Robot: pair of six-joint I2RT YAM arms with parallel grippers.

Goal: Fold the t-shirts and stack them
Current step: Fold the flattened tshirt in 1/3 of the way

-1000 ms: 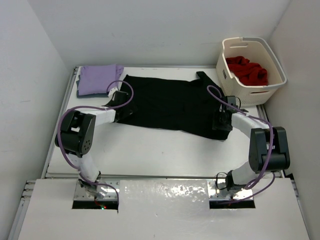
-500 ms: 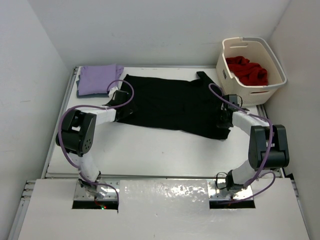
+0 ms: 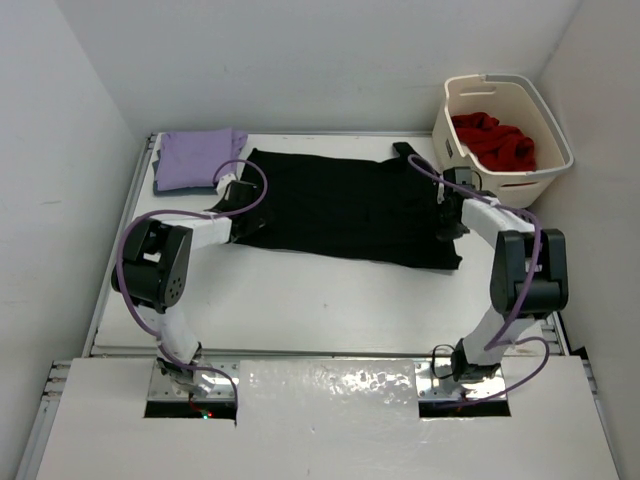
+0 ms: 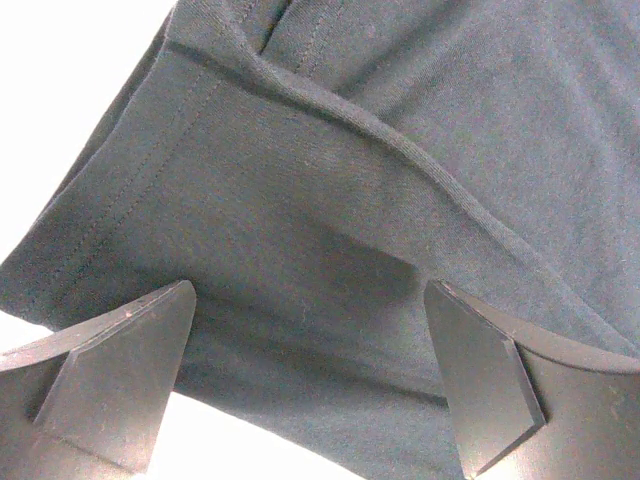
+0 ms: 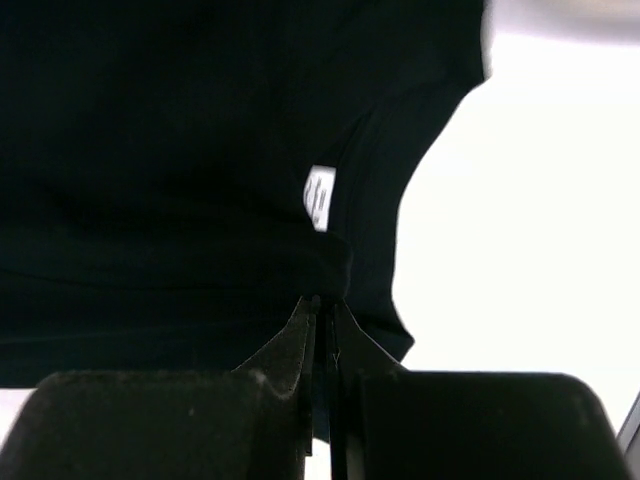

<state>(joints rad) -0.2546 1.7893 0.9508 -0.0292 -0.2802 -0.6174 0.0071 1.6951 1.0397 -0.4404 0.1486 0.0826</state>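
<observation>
The black t-shirt (image 3: 340,205) lies spread flat across the far half of the bench, with a small fold gathered at its right edge. The lavender t-shirt (image 3: 200,155) sits folded in the far left corner, on top of a teal-blue t-shirt (image 3: 163,188) that shows only an edge. The red t-shirt (image 3: 495,140) lies crumpled in the basket (image 3: 500,185) at the far right corner.

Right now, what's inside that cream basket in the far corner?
A crumpled red t-shirt lies inside the cream basket. The cloth and the basket's near wall hide the bottom, so whether anything lies beneath the shirt cannot be seen.
</observation>
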